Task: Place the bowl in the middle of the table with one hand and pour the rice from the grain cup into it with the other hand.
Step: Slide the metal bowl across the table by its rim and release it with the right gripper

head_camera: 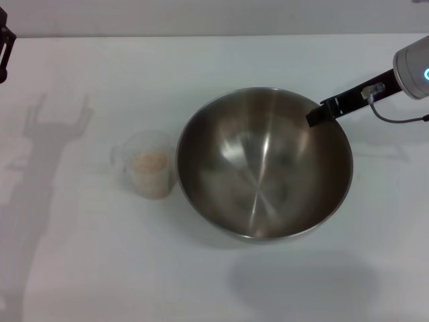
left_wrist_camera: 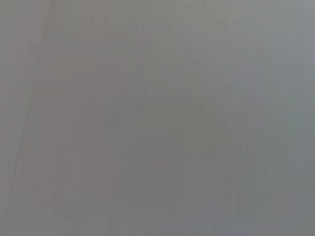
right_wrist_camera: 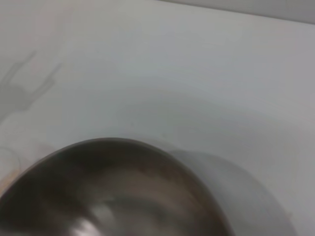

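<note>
right fingers point(head_camera: 320, 113) at bowl point(head_camera: 264, 163) rim; grain cup point(head_camera: 149, 164) in head and right wrist views.

The right arm is seen entering from the far right of the head view, its grey wrist housing lit by a blue indicator, with a cable looped beneath it. The right gripper point(head_camera: 320, 113) is extended down and leftward from that wrist as a dark finger whose tip is placed at the far right rim of the bowl point(head_camera: 265, 164). The left gripper point(head_camera: 4, 50) is held at the far left edge, only partly seen, raised and idle.
</note>
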You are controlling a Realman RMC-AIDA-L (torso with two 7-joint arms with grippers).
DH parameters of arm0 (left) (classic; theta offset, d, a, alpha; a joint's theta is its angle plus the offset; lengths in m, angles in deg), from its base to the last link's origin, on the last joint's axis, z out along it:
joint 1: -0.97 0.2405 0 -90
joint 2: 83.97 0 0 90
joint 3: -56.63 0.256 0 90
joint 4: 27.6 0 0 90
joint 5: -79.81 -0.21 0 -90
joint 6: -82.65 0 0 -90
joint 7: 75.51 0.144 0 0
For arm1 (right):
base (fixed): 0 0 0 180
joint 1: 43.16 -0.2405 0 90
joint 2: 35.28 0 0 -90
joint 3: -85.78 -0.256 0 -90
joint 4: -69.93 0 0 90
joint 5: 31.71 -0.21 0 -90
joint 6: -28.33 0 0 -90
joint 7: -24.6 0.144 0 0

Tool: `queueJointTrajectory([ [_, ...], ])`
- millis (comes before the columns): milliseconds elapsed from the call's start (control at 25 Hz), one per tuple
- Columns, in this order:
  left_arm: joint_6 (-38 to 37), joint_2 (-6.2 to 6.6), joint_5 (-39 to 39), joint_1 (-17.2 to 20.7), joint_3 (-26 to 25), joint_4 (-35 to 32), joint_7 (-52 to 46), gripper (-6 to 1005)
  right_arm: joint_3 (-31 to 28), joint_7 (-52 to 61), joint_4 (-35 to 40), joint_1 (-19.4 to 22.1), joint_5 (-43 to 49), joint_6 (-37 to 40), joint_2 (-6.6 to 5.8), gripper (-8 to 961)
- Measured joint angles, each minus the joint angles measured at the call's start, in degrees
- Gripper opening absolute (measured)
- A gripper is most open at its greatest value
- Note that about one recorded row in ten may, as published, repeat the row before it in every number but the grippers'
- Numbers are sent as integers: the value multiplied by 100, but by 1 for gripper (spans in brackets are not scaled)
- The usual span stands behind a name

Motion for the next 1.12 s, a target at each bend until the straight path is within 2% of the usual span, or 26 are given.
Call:
queueJointTrajectory([
  [480,-116,-10,0,53,6,-11,-49,819,34,43,-3,45,77,7,8,44],
  [760,-206,-11,0,77,17,-11,-52,819,262,20,163,61,44,-49,11,167],
  [920,-307,-11,-7,134,33,-11,-52,819,519,25,728,160,23,-51,24,237],
  [1120,-369,-10,-13,200,35,18,-51,819,730,122,1285,178,72,-46,26,474],
])
